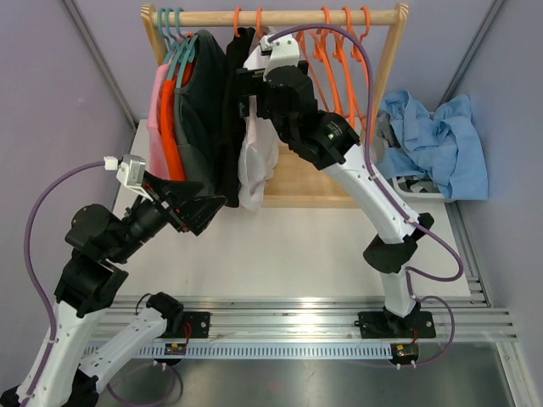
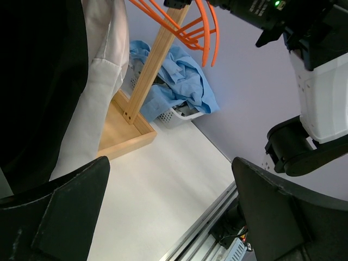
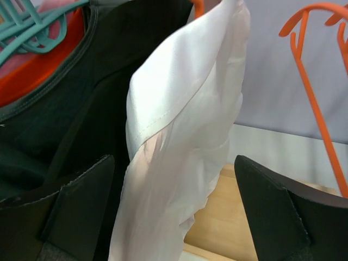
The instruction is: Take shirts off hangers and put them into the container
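- The wooden rack stands at the far side of the table. Its rail runs across the top and its flat tray base sits below.
- Five shirts hang on the rail's left half, packed together. From left to right they are the pink shirt, the orange shirt, the dark grey shirt, the black shirt and the white shirt.
- The light blue shirts lie heaped in the container, to the right of the rack. Only a bit of its white rim shows under them, well apart from both pincers.
- The right gripper is raised at the top of the white shirt, its jaws spread wide. The shirt's white fold hangs down through the gap between them. Whether either finger touches the cloth cannot be told. The dark grey shirt lies just beyond its left finger.
- The left gripper is raised, in front of the dark shirts. Its jaws are spread wide with nothing between them. The white and black shirts hang just beside its left finger.
- The empty orange hangers crowd the rail's right half.
- The teal hangers carry the leftmost shirts.
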{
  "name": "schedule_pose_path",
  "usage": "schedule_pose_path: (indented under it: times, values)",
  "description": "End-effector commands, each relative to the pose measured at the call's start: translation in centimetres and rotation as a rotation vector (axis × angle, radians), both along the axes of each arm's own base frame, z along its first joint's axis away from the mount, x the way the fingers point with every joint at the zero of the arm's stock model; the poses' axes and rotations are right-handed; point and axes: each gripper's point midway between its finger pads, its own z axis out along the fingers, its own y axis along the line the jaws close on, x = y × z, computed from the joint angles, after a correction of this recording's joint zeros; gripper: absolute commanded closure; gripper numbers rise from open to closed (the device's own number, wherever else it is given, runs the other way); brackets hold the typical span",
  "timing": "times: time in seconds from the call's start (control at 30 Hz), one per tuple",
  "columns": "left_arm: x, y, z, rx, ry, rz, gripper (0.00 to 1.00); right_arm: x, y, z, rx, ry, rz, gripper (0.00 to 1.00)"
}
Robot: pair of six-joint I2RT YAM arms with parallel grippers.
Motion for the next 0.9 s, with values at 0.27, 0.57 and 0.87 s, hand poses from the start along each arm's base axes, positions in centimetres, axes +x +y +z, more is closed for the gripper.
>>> schedule_pose_path:
  times: [0.27, 0.57, 0.87]
  values:
    - [-0.5, 1.0, -0.4, -0.002, -0.007, 0.04, 0.01, 1.5, -1.8, -1.4, 0.069, 0.056, -0.071, 1.0]
    - [-0.4, 0.7, -0.9, -0.012, 0.006, 0.028, 0.01, 0.0, -7.0, 3.8, 0.052, -0.105, -0.183, 1.0]
    - [-0.2, 0.5, -1.0, -0.016, 0.014, 0.024, 0.01, -2.0, -7.1, 9.1, 0.077, -0.316, -0.058, 1.0]
